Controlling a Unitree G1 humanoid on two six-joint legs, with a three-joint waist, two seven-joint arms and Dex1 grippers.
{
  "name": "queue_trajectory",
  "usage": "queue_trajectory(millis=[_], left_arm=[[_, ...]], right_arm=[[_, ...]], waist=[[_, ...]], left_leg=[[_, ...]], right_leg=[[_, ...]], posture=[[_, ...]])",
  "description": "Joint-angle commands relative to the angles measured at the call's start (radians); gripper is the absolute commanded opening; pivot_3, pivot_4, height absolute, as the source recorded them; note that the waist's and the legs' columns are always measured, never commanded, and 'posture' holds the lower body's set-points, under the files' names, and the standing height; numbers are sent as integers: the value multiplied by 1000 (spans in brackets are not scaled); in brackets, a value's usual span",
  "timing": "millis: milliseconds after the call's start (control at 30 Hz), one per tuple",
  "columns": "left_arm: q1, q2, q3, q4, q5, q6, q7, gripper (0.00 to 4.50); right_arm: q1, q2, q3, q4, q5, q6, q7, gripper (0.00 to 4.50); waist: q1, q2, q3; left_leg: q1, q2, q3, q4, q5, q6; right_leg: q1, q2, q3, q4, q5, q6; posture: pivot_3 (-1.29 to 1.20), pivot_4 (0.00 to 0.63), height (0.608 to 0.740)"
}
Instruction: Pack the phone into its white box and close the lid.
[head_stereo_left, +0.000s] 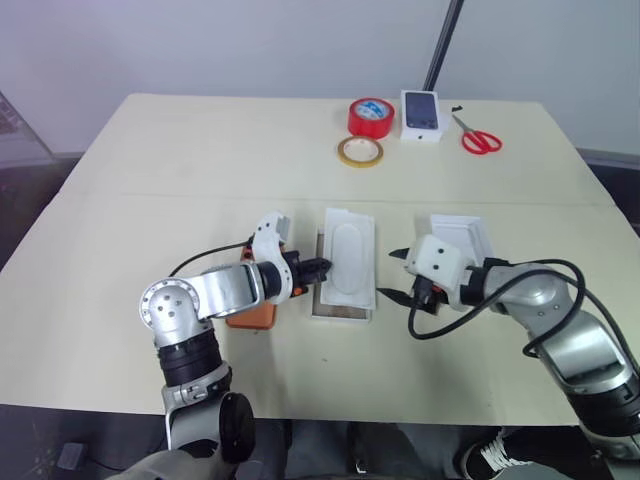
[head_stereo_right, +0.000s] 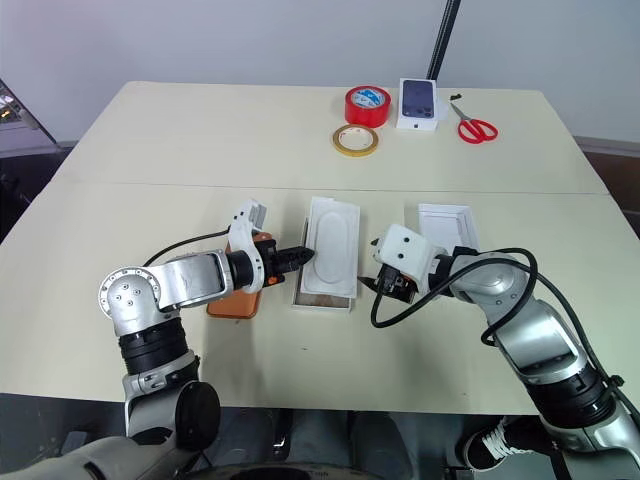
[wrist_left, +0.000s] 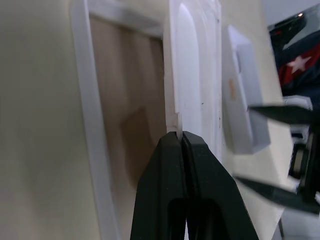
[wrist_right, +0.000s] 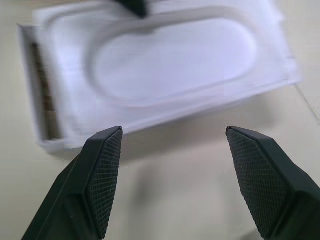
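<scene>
A pale cream table (head_stereo_left: 150, 170) fills the scene, with a grey wall beyond its far edge. Near the table's middle lies the white box (head_stereo_left: 342, 312), its brownish-grey floor showing along its left and near sides, and the flat white insert (head_stereo_left: 349, 256) with the oval recess lies across it, shifted toward 3 o'clock and tilted up. The left gripper (head_stereo_left: 322, 267) points toward 3 o'clock, its two black fingers (wrist_left: 182, 170) pressed tightly together, their tips meeting the insert's left edge at a small notch; whether they pinch that edge cannot be told. At 9 o'clock from the box, just beside it and partly under the left wrist, lies the phone (head_stereo_left: 252, 315), orange back up. At 3 o'clock from the box the right gripper (head_stereo_left: 399, 272) faces the insert with its fingers (wrist_right: 102, 170) spread wide and nothing between them. Past it, at about 2 o'clock from the box, rests the lid (head_stereo_left: 462, 234). Far off toward 12 o'clock, near the table's back edge, sit a yellow tape ring (head_stereo_left: 359, 151), a red tape roll (head_stereo_left: 370, 116), a small white box (head_stereo_left: 421, 116) with a dark phone picture, and red-handled scissors (head_stereo_left: 477, 136).
</scene>
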Motion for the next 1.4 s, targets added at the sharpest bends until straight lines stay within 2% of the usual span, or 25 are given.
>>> queue_trajectory(millis=[33, 300, 400, 567, 600, 633, 700, 733, 800, 867, 1033, 1167, 1267, 1400], left_arm=[[-1, 24, -29, -15, -99, -15, 49, 0], [45, 171, -171, 10, -337, -180, 190, 0], [64, 242, -250, 4, -440, -267, 235, 805], [74, 367, -355, -16, -565, -392, 253, 3357], [74, 396, -366, -20, -579, -411, 247, 3357], [73, 426, -371, -23, -593, -428, 237, 3408], [68, 483, -370, -24, -597, -453, 206, 3428], [64, 511, -367, -26, -580, -459, 177, 3428], [51, 591, -366, -54, -443, -443, 52, 3428], [51, 672, -389, -93, -278, -437, -88, 3428], [172, 905, -487, -189, 220, -664, -577, 3428], [293, 1028, -549, -202, 512, -862, -823, 3428], [373, 1045, -532, -184, 622, -954, -922, 3428], [431, 1011, -472, -172, 665, -984, -974, 3428]], right_arm=[[-25, 8, -12, 5, -10, -36, -11, 3460], [-33, 15, -7, 42, -22, -74, -18, 3460], [-38, 18, -6, 59, -28, -88, -18, 3502], [-71, 38, 0, 91, -39, -100, -23, 3502], [-77, 43, 2, 95, -38, -99, -21, 3502], [-85, 51, 2, 98, -33, -95, -21, 3239], [-104, 72, 1, 102, -20, -72, -24, 2612], [-114, 82, 3, 104, -18, -60, -25, 2153], [-142, 112, 27, 116, -29, -30, -37, 1004], [-168, 146, 51, 127, -36, 5, -55, 58], [-250, 303, 134, 208, -88, 100, -172, 58], [-291, 378, 199, 306, -157, 103, -241, 58], [-313, 410, 241, 382, -218, 86, -289, 58], [-317, 406, 274, 421, -275, 86, -311, 58]], waist=[[0, 0, 0], [1, 0, 0], [2, 0, 0], [1, 0, 0], [0, 0, 0], [0, 0, 0], [-2, 0, 0], [-3, 1, 0], [-4, 1, 0], [-7, 1, 0], [-21, 2, 0], [-22, 3, 1], [-22, 3, 1], [-23, 3, 1]], left_leg=[[0, 0, 0, 0, 1, -2], [0, 0, 0, 0, 2, -4], [0, 0, 0, 0, 2, -4], [0, 0, 0, 0, 3, -4], [0, 0, 0, 0, 3, -5], [0, 0, 0, 0, 3, -5], [0, 0, 0, 0, 3, -5], [0, 0, 0, 0, 3, -5], [0, 0, 0, 0, 3, -5], [0, 0, 0, -1, 3, -5], [0, 0, 1, -3, 4, -7], [0, 0, 2, -6, 5, -8], [0, -1, 2, -9, 4, -6], [0, -1, 2, -10, 2, -3]], right_leg=[[0, 0, 0, 0, 0, 0], [0, 0, 0, 0, 0, 0], [0, -1, 0, 0, 0, 0], [0, -1, 0, 0, 0, 0], [0, 0, 0, 0, 0, 0], [0, 0, 0, 0, 0, 0], [0, 0, 0, 0, 0, 0], [0, 0, 0, 0, 0, 0], [0, 1, 0, 0, 0, 0], [-1, 2, 0, 0, 0, -1], [-2, 3, 0, 0, -1, -1], [-4, 2, 1, -1, -1, -1], [-4, 1, 1, -1, -1, -2], [-6, -1, 1, -1, -1, -2]], posture=[[0, 150, 717], [0, 150, 717], [0, 150, 717], [0, 150, 717], [0, 150, 717], [0, 150, 717], [0, 150, 717], [0, 150, 717], [0, 150, 717], [0, 150, 717], [0, 150, 717], [0, 150, 717], [0, 150, 717], [0, 150, 717]])
